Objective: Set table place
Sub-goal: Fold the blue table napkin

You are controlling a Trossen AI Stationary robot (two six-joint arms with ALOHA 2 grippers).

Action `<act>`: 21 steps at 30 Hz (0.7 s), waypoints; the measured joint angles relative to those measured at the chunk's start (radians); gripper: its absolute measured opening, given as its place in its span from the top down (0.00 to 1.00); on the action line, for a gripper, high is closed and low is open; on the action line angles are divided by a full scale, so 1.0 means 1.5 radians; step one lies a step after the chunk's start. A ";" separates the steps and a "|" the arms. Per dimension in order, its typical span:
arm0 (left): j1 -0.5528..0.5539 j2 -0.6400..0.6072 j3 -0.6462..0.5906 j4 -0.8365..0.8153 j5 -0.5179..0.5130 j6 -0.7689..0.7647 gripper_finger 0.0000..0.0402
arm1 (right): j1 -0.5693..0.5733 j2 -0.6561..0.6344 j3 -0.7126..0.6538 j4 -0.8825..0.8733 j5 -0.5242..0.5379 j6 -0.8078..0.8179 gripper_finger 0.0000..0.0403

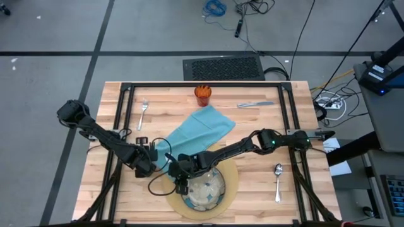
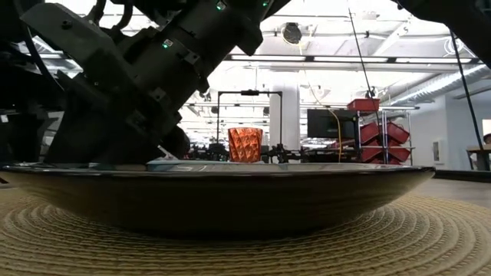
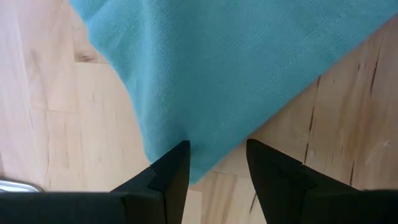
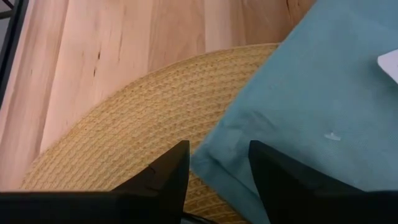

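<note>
**Both grippers at the napkin's near corners**

While the left gripper (image 3: pixel 216 163) hangs over one corner of the teal napkin (image 1: pixel 201 131), its two dark fingers stand apart with bare wood and the cloth's edge showing between them, and nothing is clamped. Beside that gripper, the right gripper (image 4: pixel 217 163) is also parted, its fingers spread over the napkin's other near corner, where the cloth overlaps the woven tan mat (image 4: pixel 137 118); it holds nothing.

Outward from there, the napkin runs as a slanted strip from the mat toward the orange cup (image 1: pixel 202 94), which stands upright beyond the napkin's far end (in the low view the cup shows past the dish's rim). The patterned dish (image 1: pixel 206 189) sits on the mat, and the right arm's wrist reaches over its edge beside the napkin. The fork (image 1: pixel 143 115) lies well apart from the napkin on the left arm's side, the knife (image 1: pixel 255 104) lies near the cup on the right arm's side, and the spoon (image 1: pixel 278 181) rests beside the mat on the right arm's side. All of these lie on the light wooden table (image 1: pixel 265 129).
</note>
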 joint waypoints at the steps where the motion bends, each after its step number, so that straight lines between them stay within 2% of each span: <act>1: 0.000 0.000 0.000 0.000 0.000 0.000 0.64 | 0.000 0.000 0.000 -0.002 0.000 0.000 0.60; 16: 0.000 0.000 0.000 -0.001 0.000 -0.013 0.64 | 0.008 -0.002 0.001 -0.032 0.037 -0.044 0.60; 21: 0.000 0.000 0.000 -0.001 0.000 -0.017 0.64 | 0.008 -0.002 0.001 -0.040 0.040 -0.050 0.64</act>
